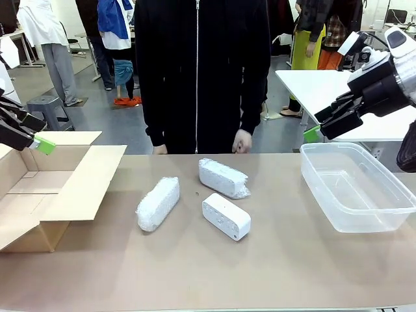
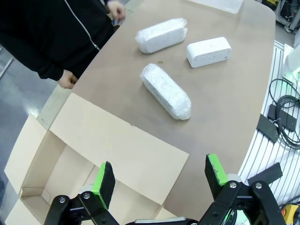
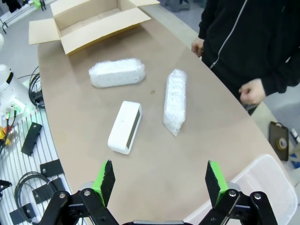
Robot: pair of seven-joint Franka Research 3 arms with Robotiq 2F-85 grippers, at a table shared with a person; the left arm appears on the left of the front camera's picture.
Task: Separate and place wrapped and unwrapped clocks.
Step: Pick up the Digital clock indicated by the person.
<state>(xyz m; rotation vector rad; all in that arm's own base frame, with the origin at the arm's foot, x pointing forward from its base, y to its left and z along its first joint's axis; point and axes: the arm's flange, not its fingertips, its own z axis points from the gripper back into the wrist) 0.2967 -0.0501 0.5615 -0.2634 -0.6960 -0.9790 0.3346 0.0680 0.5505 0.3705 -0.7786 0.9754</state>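
Two wrapped clocks in bumpy bubble wrap lie mid-table: one (image 1: 158, 203) (image 2: 166, 91) (image 3: 116, 72) to the left, one (image 1: 223, 177) (image 2: 161, 35) (image 3: 175, 101) farther back. The unwrapped clock (image 1: 226, 216) (image 2: 209, 51) (image 3: 125, 126), a smooth white block, lies in front of them. My left gripper (image 1: 39, 140) (image 2: 159, 182) hovers open above the cardboard box (image 1: 45, 188) (image 2: 93, 154) (image 3: 89, 21) at the left. My right gripper (image 1: 318, 130) (image 3: 159, 182) hangs open above the clear plastic tub (image 1: 354, 185) (image 3: 262, 187) at the right. Neither holds anything.
A person in a black jacket stands at the far edge, hands (image 1: 242, 141) resting at the table's rim. The box flaps (image 1: 84, 182) spread out toward the wrapped clocks. Cables and brackets (image 2: 281, 122) (image 3: 28, 140) lie off the table's near side.
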